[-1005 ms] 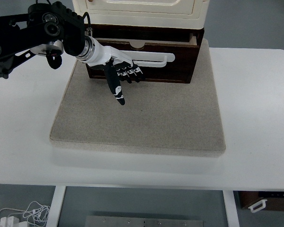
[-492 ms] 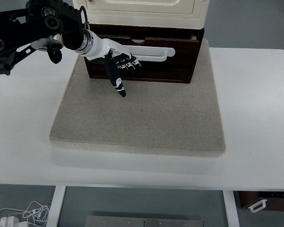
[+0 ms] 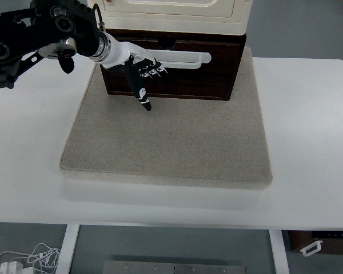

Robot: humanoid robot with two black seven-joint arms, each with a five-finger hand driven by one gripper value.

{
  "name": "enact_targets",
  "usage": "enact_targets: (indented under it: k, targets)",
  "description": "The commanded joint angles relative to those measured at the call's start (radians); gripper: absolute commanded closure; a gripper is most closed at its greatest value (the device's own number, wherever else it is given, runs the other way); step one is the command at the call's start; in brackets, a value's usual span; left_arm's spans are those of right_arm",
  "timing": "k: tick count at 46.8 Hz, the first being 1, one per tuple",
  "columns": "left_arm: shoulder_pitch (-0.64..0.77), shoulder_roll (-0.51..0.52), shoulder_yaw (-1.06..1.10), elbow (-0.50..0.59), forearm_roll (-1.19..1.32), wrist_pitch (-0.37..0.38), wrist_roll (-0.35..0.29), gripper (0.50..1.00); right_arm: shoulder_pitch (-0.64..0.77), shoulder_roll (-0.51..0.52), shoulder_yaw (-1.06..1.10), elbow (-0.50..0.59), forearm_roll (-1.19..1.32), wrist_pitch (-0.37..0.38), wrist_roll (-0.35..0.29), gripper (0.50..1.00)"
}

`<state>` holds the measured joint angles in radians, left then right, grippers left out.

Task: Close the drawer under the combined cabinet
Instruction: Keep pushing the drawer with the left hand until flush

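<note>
I have the left robot hand pressed against the front of the drawer, at the left end of its white handle. The fingers are curled into a loose fist holding nothing, knuckles on the dark wood, while one long digit sticks out toward 6 o'clock over the mat. The right arm is not in view.

The drawer sits at the base of the cabinet, at 12 o'clock on the mat, which lies on the white tabletop. From above, the drawer front looks nearly flush with the dark case around it; only a thin strip of its top edge shows, so I judge the close to be almost finished, though I cannot tell whether a small gap remains.

To do this well, I push straight toward 12 o'clock, along the drawer's travel. My contact is left of centre, so an uneven shove could rack the drawer in its runners or twist the whole cabinet on the mat; I would slide the knuckles toward the middle of the handle if it binds. I keep the force gentle and steady, since the cabinet is free-standing and could skid back. I also watch that the outstretched digit does not snag the mat.
</note>
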<state>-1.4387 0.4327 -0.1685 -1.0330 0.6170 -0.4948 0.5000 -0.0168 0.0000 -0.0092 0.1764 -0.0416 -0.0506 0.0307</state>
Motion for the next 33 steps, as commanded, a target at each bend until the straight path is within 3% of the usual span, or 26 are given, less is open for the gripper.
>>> enact_targets:
  k: [1,33]
  targets:
    - [0.000,-0.002,0.000,0.004,0.000,0.002,0.000,0.508,0.000,0.000,0.000,0.000,0.000,0.000,0.000,0.548]
    - [0.006,-0.002,-0.006,0.010,0.000,0.032,-0.008,0.510,0.000,0.000,0.000,0.000,0.000,0.000,0.000,0.548]
